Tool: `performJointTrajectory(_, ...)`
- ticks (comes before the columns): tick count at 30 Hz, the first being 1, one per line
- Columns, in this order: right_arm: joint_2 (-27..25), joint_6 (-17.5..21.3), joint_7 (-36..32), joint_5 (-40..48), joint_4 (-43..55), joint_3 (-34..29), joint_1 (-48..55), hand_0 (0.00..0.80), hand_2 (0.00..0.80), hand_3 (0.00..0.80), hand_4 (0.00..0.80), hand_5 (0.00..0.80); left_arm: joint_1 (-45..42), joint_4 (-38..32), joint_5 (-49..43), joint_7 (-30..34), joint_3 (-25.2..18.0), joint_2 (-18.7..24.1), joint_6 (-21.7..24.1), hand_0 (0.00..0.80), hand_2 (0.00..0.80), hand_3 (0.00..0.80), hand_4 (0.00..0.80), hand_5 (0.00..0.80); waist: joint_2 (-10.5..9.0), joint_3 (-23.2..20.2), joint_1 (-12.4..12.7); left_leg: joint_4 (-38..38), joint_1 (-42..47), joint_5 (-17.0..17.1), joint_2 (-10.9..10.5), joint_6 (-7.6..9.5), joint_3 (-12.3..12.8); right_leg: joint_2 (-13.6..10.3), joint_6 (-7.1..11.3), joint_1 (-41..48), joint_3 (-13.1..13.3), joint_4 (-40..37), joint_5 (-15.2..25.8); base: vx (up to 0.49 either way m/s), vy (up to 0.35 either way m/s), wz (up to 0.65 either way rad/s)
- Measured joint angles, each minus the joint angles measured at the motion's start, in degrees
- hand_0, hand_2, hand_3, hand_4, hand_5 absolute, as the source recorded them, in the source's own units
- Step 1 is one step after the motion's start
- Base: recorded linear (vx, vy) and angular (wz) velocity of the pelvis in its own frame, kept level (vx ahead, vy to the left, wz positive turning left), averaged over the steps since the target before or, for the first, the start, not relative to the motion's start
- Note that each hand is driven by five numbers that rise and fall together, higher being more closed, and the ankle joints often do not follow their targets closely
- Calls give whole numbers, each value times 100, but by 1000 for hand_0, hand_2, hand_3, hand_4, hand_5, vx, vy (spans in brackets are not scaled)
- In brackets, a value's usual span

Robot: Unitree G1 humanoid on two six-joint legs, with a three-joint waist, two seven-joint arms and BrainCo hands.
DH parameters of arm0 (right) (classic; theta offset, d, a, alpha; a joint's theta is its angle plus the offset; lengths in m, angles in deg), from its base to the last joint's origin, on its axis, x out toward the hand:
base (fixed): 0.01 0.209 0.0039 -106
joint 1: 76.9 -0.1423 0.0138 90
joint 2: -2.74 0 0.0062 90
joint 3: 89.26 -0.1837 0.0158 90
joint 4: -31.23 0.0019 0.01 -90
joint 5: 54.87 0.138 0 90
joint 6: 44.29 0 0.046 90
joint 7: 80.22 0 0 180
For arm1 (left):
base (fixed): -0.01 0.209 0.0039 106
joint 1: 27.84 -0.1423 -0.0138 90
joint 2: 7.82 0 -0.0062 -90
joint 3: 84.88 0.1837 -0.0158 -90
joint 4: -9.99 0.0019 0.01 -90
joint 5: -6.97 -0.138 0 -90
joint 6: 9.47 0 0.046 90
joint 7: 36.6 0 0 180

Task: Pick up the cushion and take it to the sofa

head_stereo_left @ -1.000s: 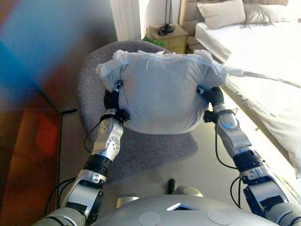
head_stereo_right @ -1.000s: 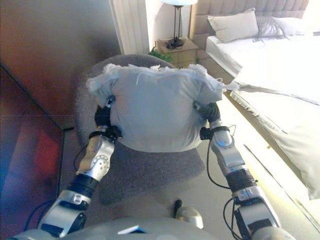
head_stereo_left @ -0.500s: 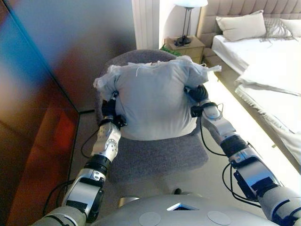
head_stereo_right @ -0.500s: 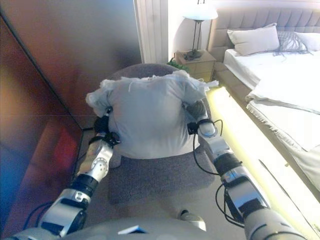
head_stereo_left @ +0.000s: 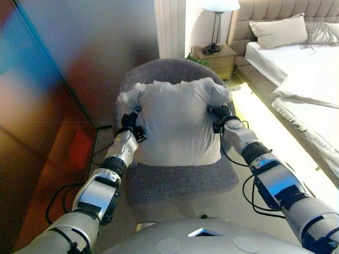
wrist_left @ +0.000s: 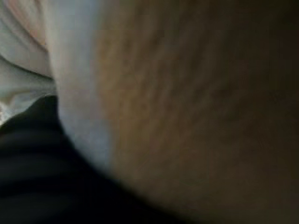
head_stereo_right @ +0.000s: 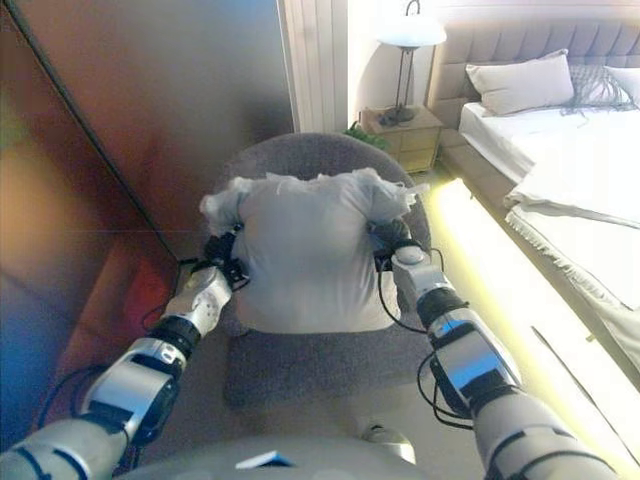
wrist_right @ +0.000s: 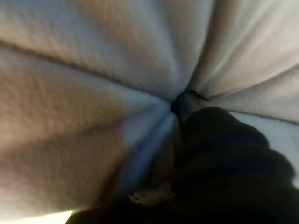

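Pale grey, the cushion [head_stereo_left: 177, 124] hung over the grey sofa chair [head_stereo_left: 175, 177] seat, held up between our left robot hand [head_stereo_left: 128, 123] and right robot hand [head_stereo_left: 218, 114]; each clenched it near a top corner.

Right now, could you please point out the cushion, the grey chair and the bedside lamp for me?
cushion [head_stereo_left: 177, 124]: left eye view, middle of its pale front face.
grey chair [head_stereo_left: 175, 180]: left eye view, bare seat below the cushion.
bedside lamp [head_stereo_right: 408, 32]: right eye view, its white shade.
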Motion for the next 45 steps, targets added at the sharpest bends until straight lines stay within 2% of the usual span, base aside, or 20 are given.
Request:
performJointTrajectory(4, 48, -321, -164, 79, -397, -3, -138, 800, 800, 800, 800, 800, 123, 289, 1, 51, 157, -1, -324, 800, 800, 800, 800, 800, 1, 0, -7, -1, -5, 14, 2, 12, -7, -24, 0, 18, -39, -2, 0, 101, 65, 6)
performJointTrajectory(12, 73, -606, -322, 181, -665, -19, -152, 800, 800, 800, 800, 800, 346, 688, 0, 82, 383, -4, -677, 800, 800, 800, 800, 800, 18, -5, -20, -1, 14, 19, 1, 16, -134, -40, 14, 112, -78, -12, -28, 104, 56, 9)
performJointTrajectory(18, 79, -798, -378, 181, -724, -26, -152, 800, 800, 800, 800, 800, 346, 808, 1, 80, 492, -17, -740, 800, 800, 800, 800, 800, 132, 7, -20, 1, 23, 33, -11, 2, -165, -51, 39, 135, -81, -16, -46, 28, 62, 3)
performJointTrajectory(21, 50, -797, -378, 176, -737, -26, -155, 800, 800, 800, 800, 800, 346, 910, 14, 80, 509, -79, -729, 791, 791, 791, 791, 791, 250, 74, -18, 1, 5, 43, -31, 23, -181, -73, 54, 125, -86, -12, -42, -99, 85, 2)
performJointTrajectory(22, -2, -797, -378, 171, -738, -26, -157, 800, 800, 800, 800, 800, 346, 928, 21, 80, 509, -111, -716, 0, 0, 0, 0, 0, 291, 99, -17, 0, -7, 49, -38, 26, -185, -80, 54, 114, -88, -10, -42, -143, 76, 2)
performJointTrajectory(23, -41, -796, -378, 148, -749, -26, -169, 800, 800, 800, 800, 800, 347, 940, 50, 80, 509, -144, -714, 0, 0, 0, 0, 0, 334, 123, -16, -1, -25, 44, -44, 20, -189, -87, 51, 98, -88, -8, -44, -156, 60, 4)
performJointTrajectory(24, -77, -794, -378, 109, -807, -25, -212, 458, 458, 458, 458, 458, 347, 950, 78, 83, 509, -160, -714, 0, 0, 0, 0, 0, 372, 134, -19, 3, -64, 49, -46, 22, -191, -93, 51, 68, -89, -1, -44, -171, 49, 7)
performJointTrajectory(25, -93, -794, -375, 64, -880, -21, -269, 0, 0, 0, 0, 0, 397, 1029, 119, 91, 509, -190, -712, 0, 0, 0, 0, 0, 399, 120, -20, 5, -140, 65, -47, 24, -189, -100, 49, 3, -90, 0, -44, -142, 39, 12)
performJointTrajectory(28, -277, -789, -374, -81, -921, -21, -462, 0, 0, 0, 0, 0, 709, 1356, 217, 168, 509, -299, -708, 0, 0, 0, 0, 0, 422, 129, -27, 7, -405, 169, -45, 15, -194, -112, 67, -223, -101, -1, 6, -71, 29, 14)
performJointTrajectory(34, -531, -662, -430, -282, -934, -22, -532, 0, 0, 0, 0, 0, 781, 1345, 216, 240, 507, -244, -676, 0, 0, 0, 0, 0, 451, 193, -25, 1, -371, 184, -47, -24, -235, -119, 75, -150, -156, -5, 1, 44, 5, 5)
performJointTrajectory(38, -548, -348, -615, -294, -880, -26, -531, 0, 0, 0, 0, 0, 776, 1238, 216, 266, 478, -227, -656, 0, 0, 0, 0, 0, 453, 301, -30, -7, -191, 144, -38, -37, -262, -117, 96, 57, -217, -8, -49, 61, 9, 7)
performJointTrajectory(42, -553, -52, -649, -290, -467, -29, -406, 0, 0, 0, 0, 0, 603, 581, 104, 424, 482, -141, -551, 0, 0, 0, 0, 0, 399, 341, -17, -7, -185, 156, -8, -22, -249, -119, 92, 110, -252, -3, -62, 8, -14, 10)
performJointTrajectory(45, -643, 160, -660, -274, 208, -106, 34, 0, 0, 0, 0, 0, 274, 90, -8, 530, 485, -6, -434, 0, 0, 0, 0, 0, 363, 373, -22, -7, -186, 160, -6, -16, -247, -118, 93, 111, -254, -4, -66, -46, 13, 2)
